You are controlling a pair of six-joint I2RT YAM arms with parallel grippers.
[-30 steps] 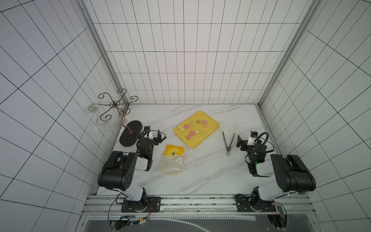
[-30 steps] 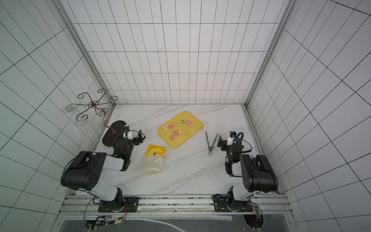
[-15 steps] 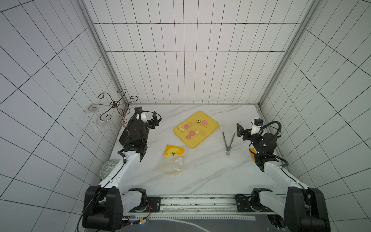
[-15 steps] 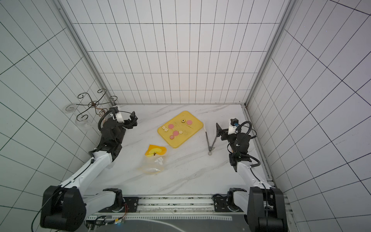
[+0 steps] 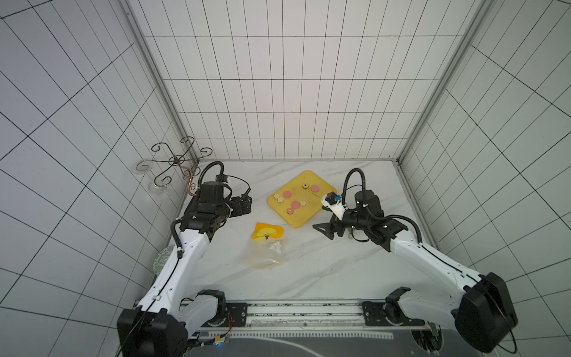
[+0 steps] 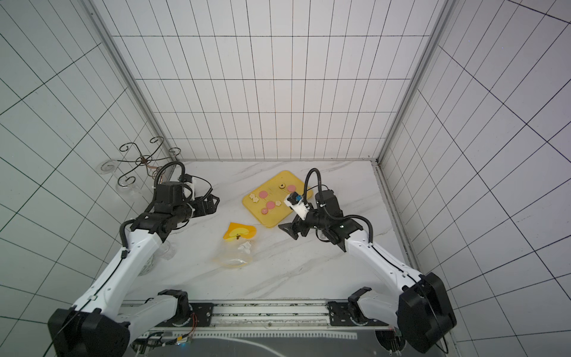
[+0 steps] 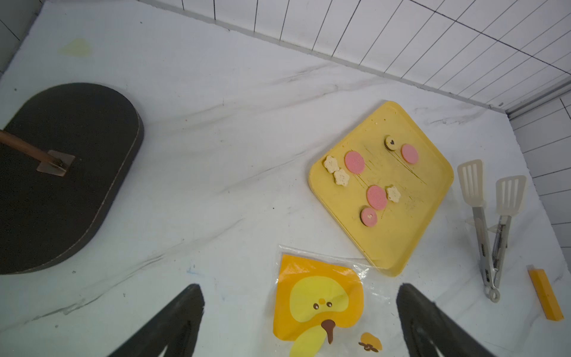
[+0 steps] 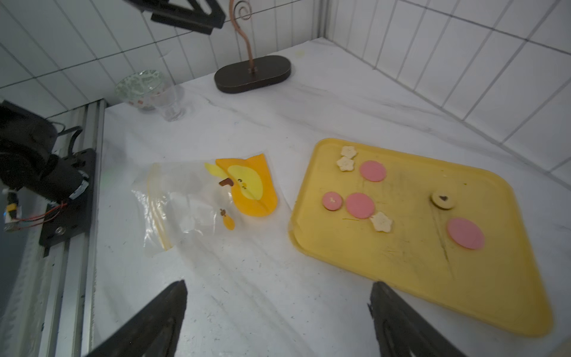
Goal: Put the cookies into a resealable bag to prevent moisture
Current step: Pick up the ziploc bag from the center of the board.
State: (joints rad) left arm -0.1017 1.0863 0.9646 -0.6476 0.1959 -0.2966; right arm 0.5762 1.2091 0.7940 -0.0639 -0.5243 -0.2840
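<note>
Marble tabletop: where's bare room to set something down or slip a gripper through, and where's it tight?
Widest bare patch: right of the resealable bag, between the tray and the front rail. Also free: between the stand base and the yellow tray, and behind the tray. Crowded: beside the tray, where tongs and an orange strip lie.

- Bright, even overhead light; faint soft shadows.
- Wall tiles [image 5: 278,92] curve at the edges in both top views.
- Right wrist view slightly soft; resealable bag [image 8: 197,201] glints.
</note>
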